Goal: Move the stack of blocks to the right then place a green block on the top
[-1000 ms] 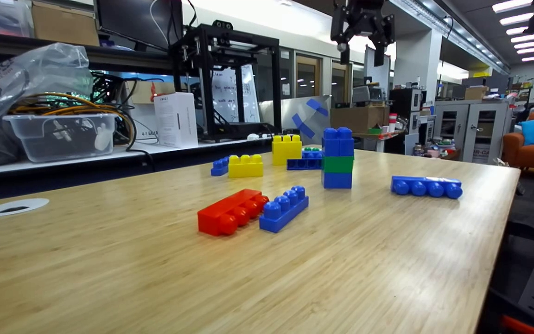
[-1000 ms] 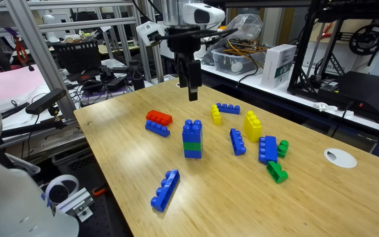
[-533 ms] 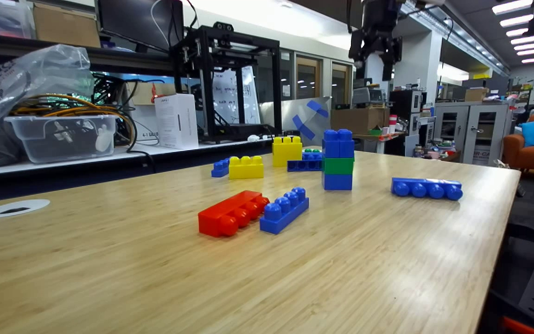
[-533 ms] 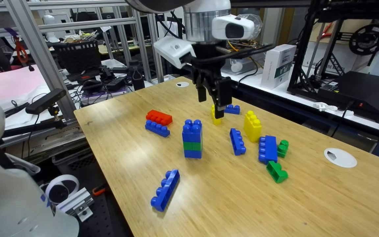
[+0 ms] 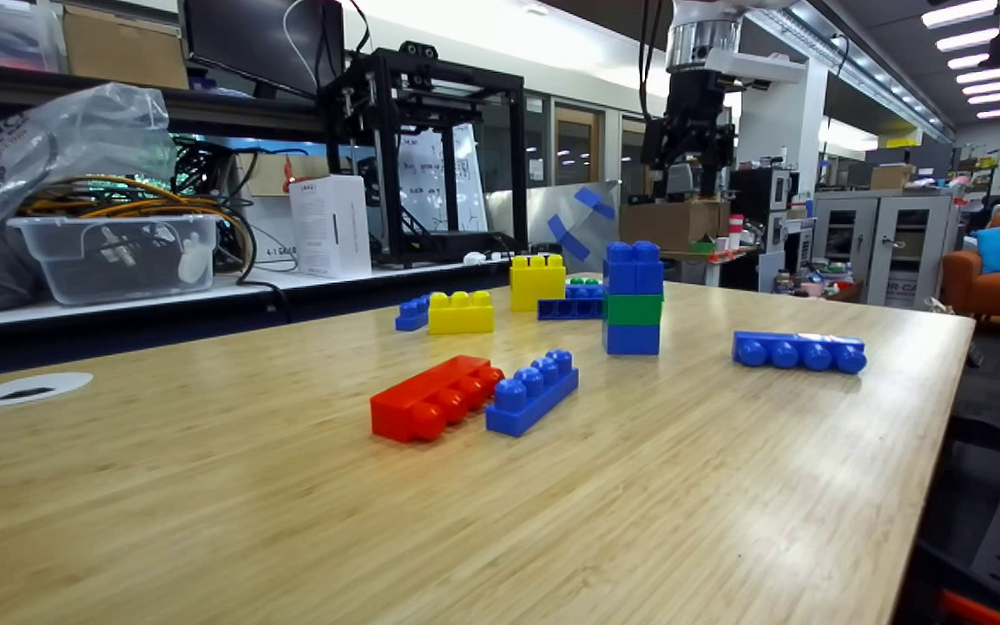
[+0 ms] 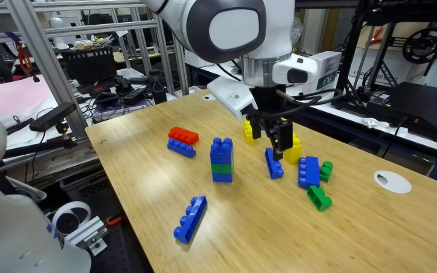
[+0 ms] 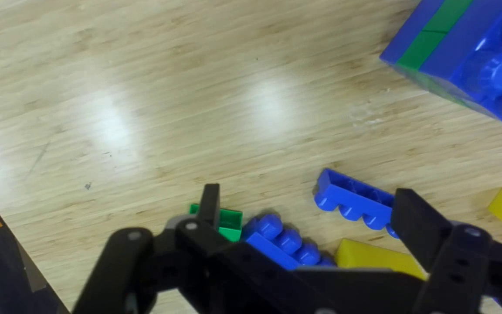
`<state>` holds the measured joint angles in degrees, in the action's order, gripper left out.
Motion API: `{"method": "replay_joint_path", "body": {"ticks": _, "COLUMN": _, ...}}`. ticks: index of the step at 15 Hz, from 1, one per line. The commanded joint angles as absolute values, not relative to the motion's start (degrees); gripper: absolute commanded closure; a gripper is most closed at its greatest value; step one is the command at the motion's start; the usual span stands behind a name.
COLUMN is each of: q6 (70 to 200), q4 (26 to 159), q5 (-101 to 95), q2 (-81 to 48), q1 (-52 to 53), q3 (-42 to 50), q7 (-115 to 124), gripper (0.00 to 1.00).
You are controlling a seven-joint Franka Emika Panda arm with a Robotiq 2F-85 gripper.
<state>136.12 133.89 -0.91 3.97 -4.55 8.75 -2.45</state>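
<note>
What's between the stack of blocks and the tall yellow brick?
The slim blue brick, apart from the stack of blocks and nearer the tall yellow brick. It shows in an exterior view, where the open pincer partly covers both bricks.

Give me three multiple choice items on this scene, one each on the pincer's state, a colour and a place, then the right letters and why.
1. The pincer is: A) shut, empty; B) open, empty; C) shut on a brick.
2. The layer between the blue ones in the stack is: A) green; B) red; C) yellow.
3. The red brick lies: A) on the stack; B) in the pincer; C) beside a blue brick.

1 B: its jaws stand apart, gripping nothing.
2 A: both exterior views show green there.
3 C: they lie side by side.
</note>
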Motion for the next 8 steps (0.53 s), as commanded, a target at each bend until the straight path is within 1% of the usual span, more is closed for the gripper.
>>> {"method": "replay_joint_path", "body": {"ticks": 1, "q6": 138.14, "q4": 131.26, "q5": 1.60, "q2": 0.33, "q1": -5.94, "q3": 8.85, "q7": -4.72, "gripper": 0.00}}
{"method": "replay_joint_path", "body": {"ticks": 6, "q6": 137.74, "q4": 128.36, "q5": 5.52, "q2": -2.57, "q1": -6.99, "q3": 8.91, "q7": -5.36, "gripper": 0.00}}
{"method": "replay_joint_path", "body": {"ticks": 8, "q6": 137.92, "q4": 129.26, "q5": 3.54, "q2": -1.78, "q1": -6.84, "q3": 8.76, "q7": -3.48, "gripper": 0.00}}
